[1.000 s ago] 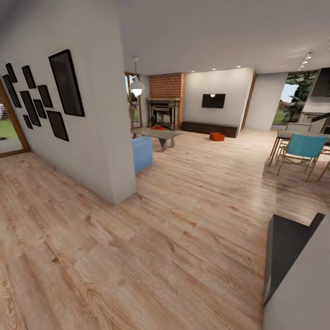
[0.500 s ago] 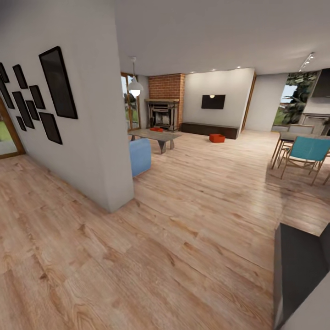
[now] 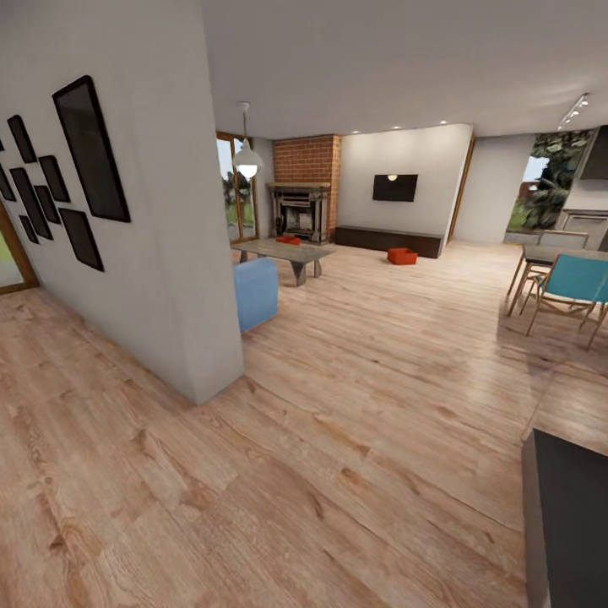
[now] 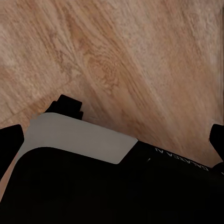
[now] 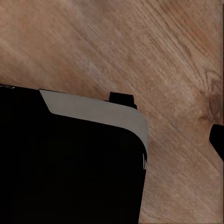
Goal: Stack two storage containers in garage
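- I look from my head camera down a long room with a light wood-plank floor (image 3: pixel 355 422) towards the living room at the far end.
- One orange-red lidless rectangular storage container (image 3: pixel 402 255) sits on the planks far ahead, just in front of the long dark low cabinet (image 3: pixel 388 240) along the back wall.
- A second orange-red shape (image 3: pixel 288 240) lies just beyond the grey low tabletop (image 3: pixel 287 250) near the fireplace; it is small and distant, so it may be the other container, but I cannot be sure.
- Behind that stand the ornate dark fireplace (image 3: pixel 299 211) and the red-brick chimney (image 3: pixel 308 159), with the black wall-mounted TV (image 3: pixel 394 187) to their right.
- A white partition wall (image 3: pixel 160 211) hung with black picture frames (image 3: pixel 89 152) rises close on my left, and a light-blue upholstered block (image 3: pixel 257 291) stands just past its end.
- A white pendant lamp (image 3: pixel 247 159) hangs above the low tabletop.
- On my right a teal chair with a wooden frame (image 3: pixel 574 287) stands at a dining table.
- My left claw (image 4: pixel 112 135) shows only dark finger ends at the frame edges over the planks, above my black body; I cannot tell whether it is spread or closed.
- My right claw (image 5: pixel 170 116) shows likewise over the planks, and I cannot tell its state either.
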Robot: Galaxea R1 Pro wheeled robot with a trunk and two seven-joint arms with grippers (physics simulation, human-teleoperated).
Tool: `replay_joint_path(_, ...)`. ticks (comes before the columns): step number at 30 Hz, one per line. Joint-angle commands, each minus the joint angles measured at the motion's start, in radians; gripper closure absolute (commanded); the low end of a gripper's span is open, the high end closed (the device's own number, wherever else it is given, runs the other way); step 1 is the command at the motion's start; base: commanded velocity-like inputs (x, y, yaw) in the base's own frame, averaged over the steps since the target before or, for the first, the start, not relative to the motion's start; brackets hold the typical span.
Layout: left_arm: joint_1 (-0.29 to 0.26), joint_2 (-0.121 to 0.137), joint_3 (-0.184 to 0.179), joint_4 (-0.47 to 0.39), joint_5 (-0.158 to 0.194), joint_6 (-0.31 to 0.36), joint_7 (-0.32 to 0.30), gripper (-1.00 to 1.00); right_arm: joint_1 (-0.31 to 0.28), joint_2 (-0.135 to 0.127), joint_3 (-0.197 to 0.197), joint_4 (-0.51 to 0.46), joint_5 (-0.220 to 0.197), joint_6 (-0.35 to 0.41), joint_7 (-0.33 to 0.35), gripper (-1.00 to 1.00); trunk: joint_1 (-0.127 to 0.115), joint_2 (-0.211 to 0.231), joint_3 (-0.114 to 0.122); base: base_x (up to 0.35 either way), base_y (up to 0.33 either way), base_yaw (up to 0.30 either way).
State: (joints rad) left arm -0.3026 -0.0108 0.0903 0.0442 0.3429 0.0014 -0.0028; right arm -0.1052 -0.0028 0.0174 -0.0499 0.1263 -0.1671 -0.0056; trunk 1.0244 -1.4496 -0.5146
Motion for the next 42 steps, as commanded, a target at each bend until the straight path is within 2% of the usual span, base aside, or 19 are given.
replay_joint_path(1, -0.001, 0.0, 0.008, 0.002, 0.0, 0.0, 0.0, -1.0, -0.001, 0.0, 0.001, 0.001, 0.007, -0.003, -0.001, -1.0, 0.001, 0.0, -0.001, 0.342, 0.0, 0.0)
replay_joint_path(10, -0.001, 0.0, 0.008, 0.002, 0.0, 0.0, 0.0, -1.0, -0.001, 0.0, 0.001, 0.001, 0.007, -0.003, -0.001, -1.0, 0.001, 0.0, -0.001, 0.342, 0.0, -0.014)
replay_joint_path(19, -0.001, 0.0, 0.008, 0.002, 0.0, 0.0, 0.0, -1.0, -0.001, 0.0, 0.001, 0.001, 0.007, -0.003, -0.001, -1.0, 0.001, 0.0, -0.001, 0.342, 0.0, -0.128)
replay_joint_path(42, -0.001, 0.0, 0.008, 0.002, 0.0, 0.0, 0.0, -1.0, -0.001, 0.0, 0.001, 0.001, 0.007, -0.002, -0.001, -1.0, 0.001, 0.0, -0.001, 0.342, 0.0, -0.251)
